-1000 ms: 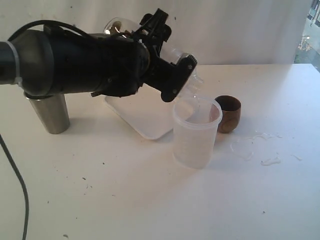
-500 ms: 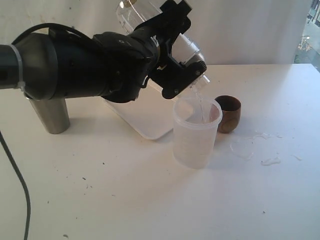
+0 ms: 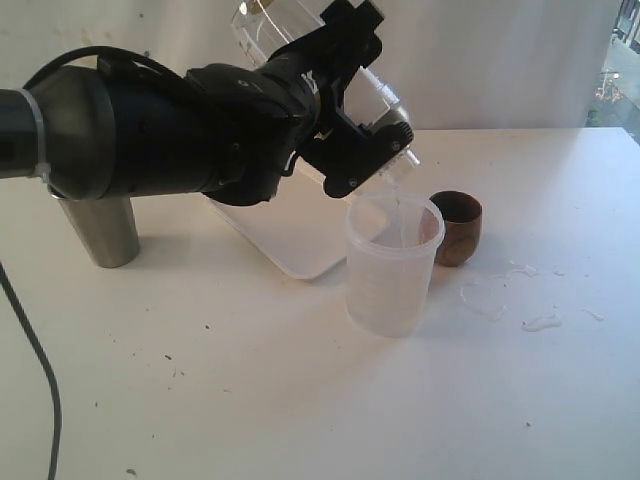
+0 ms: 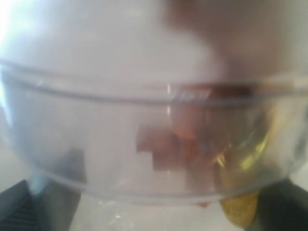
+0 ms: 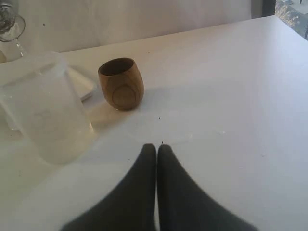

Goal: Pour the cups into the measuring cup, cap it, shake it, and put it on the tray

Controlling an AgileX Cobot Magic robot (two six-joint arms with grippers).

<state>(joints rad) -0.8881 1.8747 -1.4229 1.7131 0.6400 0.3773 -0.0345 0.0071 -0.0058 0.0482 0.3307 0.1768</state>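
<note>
My left gripper (image 3: 365, 88) is shut on the clear vessel, holding it steeply tilted, mouth down, over the frosted plastic tub (image 3: 392, 265). A thin stream of clear liquid runs from it into the tub. The vessel's clear wall (image 4: 144, 120) fills the left wrist view. The brown wooden cup (image 3: 458, 227) stands upright just right of the tub. The steel tumbler (image 3: 100, 230) stands at the left, partly behind my left arm. The white tray (image 3: 290, 235) lies behind the tub, partly covered by the arm. My right gripper (image 5: 156, 147) is shut and empty, low over the table in front of the wooden cup (image 5: 121, 84).
Small puddles of spilled liquid (image 3: 525, 300) lie on the white table right of the tub. The table's far edge meets a pale wall. A black cable hangs at the left edge of the exterior view.
Over the past second my left gripper rose and turned, tipping the clear vessel steeper, and liquid began running into the tub. In the last half second it has held still. The right gripper has not moved.
</note>
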